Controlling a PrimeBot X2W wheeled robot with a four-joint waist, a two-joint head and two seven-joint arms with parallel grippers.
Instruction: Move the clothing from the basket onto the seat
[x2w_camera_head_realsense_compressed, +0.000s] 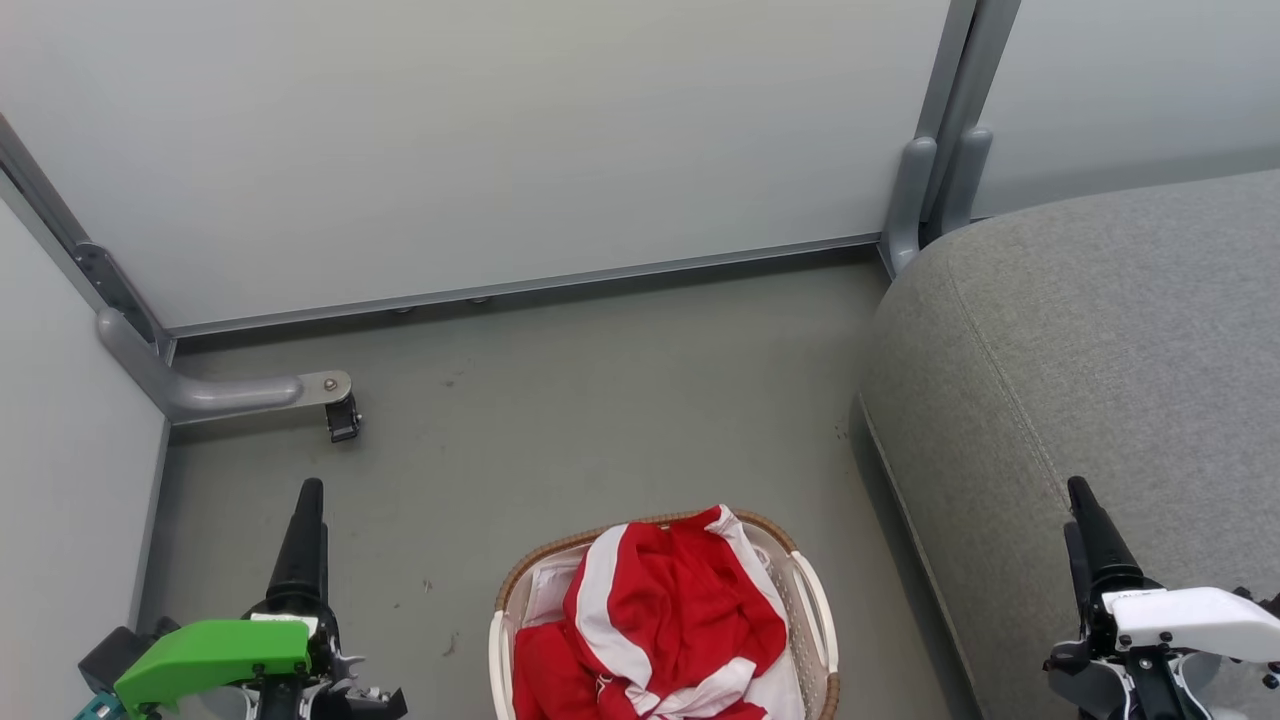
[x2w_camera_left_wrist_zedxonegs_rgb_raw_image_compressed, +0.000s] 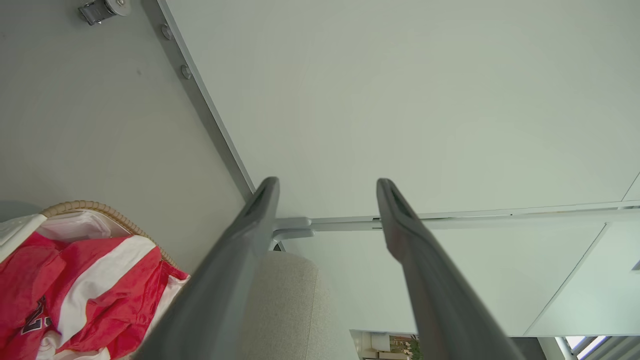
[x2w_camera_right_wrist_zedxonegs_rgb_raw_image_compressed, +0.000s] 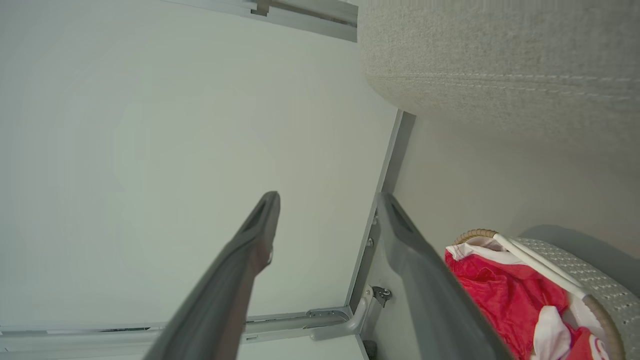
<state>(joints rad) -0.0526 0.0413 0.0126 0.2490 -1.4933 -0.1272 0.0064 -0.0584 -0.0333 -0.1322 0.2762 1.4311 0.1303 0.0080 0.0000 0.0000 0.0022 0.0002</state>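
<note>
Seat: big grey woven-fabric cushion with a rounded edge and stitched seam, at my right in the head view.

Basket: oval white perforated plastic with a brown woven rim. It stands on the floor near the seat's front, between my two grippers.

Clothing: soft red fabric with white stripes, crumpled and heaped in the basket, one fold lapping the far rim.

Left gripper: I see long dark tapered fingers spread wide with nothing between them, left of the basket and clear of the clothing.

Right gripper: likewise wide apart and empty, right of the basket, showing against the seat.
</note>
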